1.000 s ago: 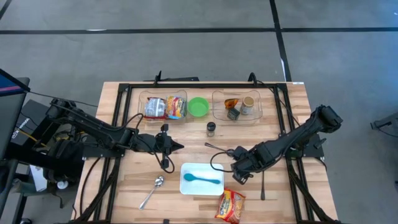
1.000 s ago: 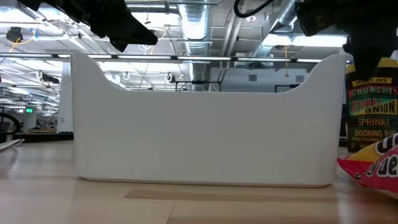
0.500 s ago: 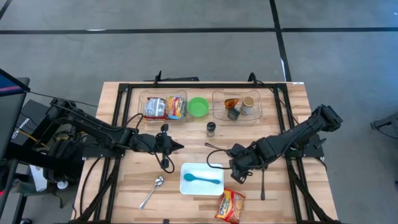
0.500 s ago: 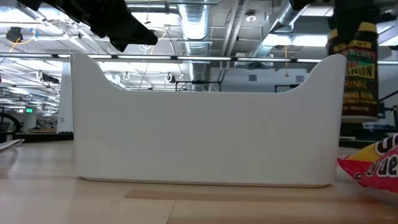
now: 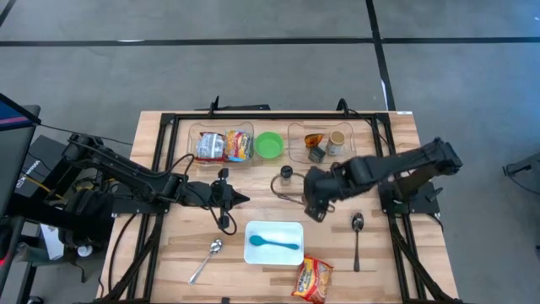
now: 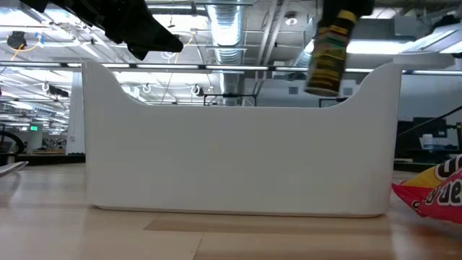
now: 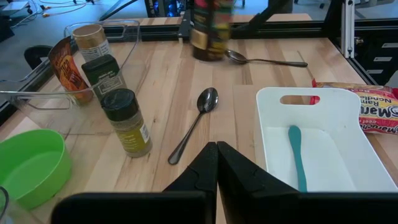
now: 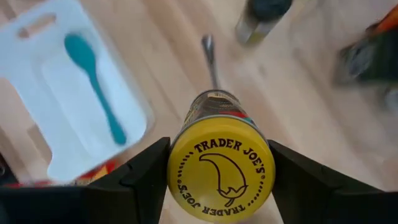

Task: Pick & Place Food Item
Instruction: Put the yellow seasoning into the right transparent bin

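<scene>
The right gripper (image 5: 314, 196) reaches in from the desk's (image 5: 169, 253) right edge, arm stretched low toward the middle, its jaws grasping a yellow-lidded cylindrical seasoning jar (image 8: 217, 162) lifted clear of the wood, above and beside the white rectangular plastic tray (image 5: 274, 243). The left gripper (image 5: 240, 199), jaws clenched with nothing between them, hangs extended over the desk's left-centre.

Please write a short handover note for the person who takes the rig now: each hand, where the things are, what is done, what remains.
Right hand: shut on the yellow-lidded seasoning jar, lifted off the table between the white tray and the clear bins.
Left hand: shut, empty, waiting left of the tray.
Teal spoon lies in the tray; ramen packet beside it.
Done: jar picked.
Left: place it; where cannot be told.
</scene>
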You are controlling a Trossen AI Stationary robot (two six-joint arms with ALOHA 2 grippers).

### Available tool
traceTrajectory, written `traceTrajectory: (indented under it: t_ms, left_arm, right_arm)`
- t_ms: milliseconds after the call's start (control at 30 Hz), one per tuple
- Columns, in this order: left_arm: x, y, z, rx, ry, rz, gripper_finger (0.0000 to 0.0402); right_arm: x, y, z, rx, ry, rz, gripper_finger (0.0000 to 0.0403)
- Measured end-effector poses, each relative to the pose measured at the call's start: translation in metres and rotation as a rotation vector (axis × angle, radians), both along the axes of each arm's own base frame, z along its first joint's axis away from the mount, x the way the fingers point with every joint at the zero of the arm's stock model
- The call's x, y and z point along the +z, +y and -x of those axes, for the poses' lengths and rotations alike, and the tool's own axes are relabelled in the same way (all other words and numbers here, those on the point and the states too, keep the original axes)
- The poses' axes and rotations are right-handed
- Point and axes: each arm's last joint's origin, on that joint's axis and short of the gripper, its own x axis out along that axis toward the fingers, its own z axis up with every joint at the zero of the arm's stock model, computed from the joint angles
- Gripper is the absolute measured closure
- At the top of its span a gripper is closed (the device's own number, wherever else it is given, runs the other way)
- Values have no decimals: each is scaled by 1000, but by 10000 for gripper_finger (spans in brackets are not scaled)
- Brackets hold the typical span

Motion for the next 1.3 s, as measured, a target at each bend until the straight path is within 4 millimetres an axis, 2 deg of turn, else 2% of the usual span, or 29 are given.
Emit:
traceTrajectory:
  t_ms: [300,467,633,967,1300]
  left_arm:
    - [0,0,0,0,0,0,398]
    - [0,0,0,1,0,0,398]
    - [0,0,0,1,0,0,398]
    - [0,0,0,0,0,0,398]
    - [0,0,0,0,1,-1,398]
  right_arm:
    - [33,-60,-9,-44,-66,46,174]
    - [35,-97,-7,-117,-40,69,174]
    - [31,-126,10,-221,99,65,174]
    - [28,-148,21,-311,179,110,174]
    - [-4,-166,29,-363,292,97,175]
